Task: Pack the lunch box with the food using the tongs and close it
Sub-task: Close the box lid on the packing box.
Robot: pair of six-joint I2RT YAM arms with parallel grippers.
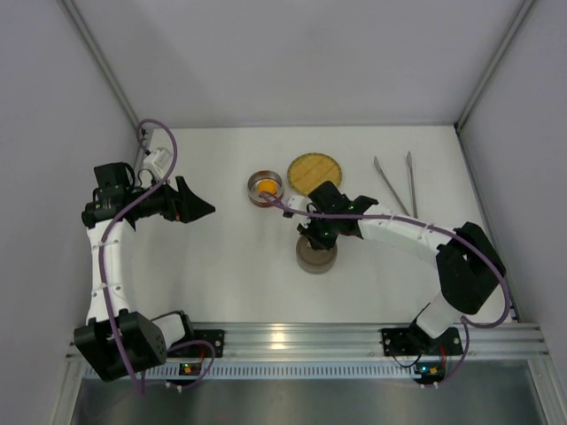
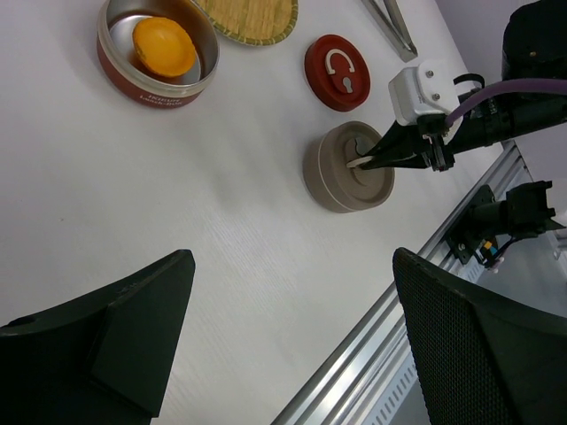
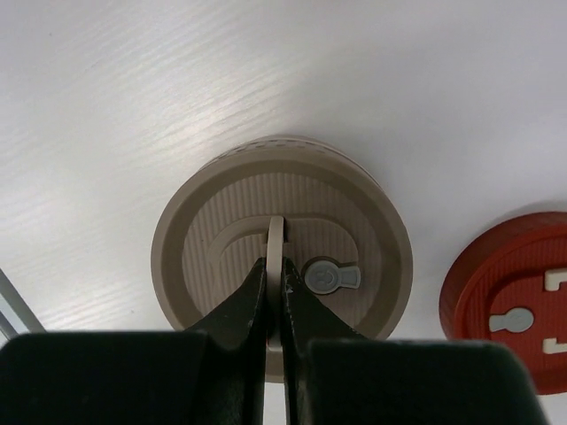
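Right hand [image 3: 275, 276] clenched on lid tab [image 3: 276, 232] of beige tin [image 3: 213, 232], left hand [image 2: 292, 274] released, orange ball [image 2: 164, 46] in red tin [image 2: 152, 90]

Orange ball [image 2: 164, 46] sits in open red tin [image 2: 155, 91], just left of woven plate [image 1: 314, 172]. Beige tin [image 2: 330, 177], lidded, handle upright, and flat red lid [image 2: 337, 73]: near side of plate. Silver tongs [image 1: 392, 188]: right of plate.

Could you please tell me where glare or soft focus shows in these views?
Top view: a glare spot on the metal rail, light otherwise even. Left wrist view: orange ball and beige lid sharp, the near dark jaws slightly soft. Right wrist view: pale sheen on the table beyond the beige lid; black jaws, shut on its raised tab, nearly featureless.
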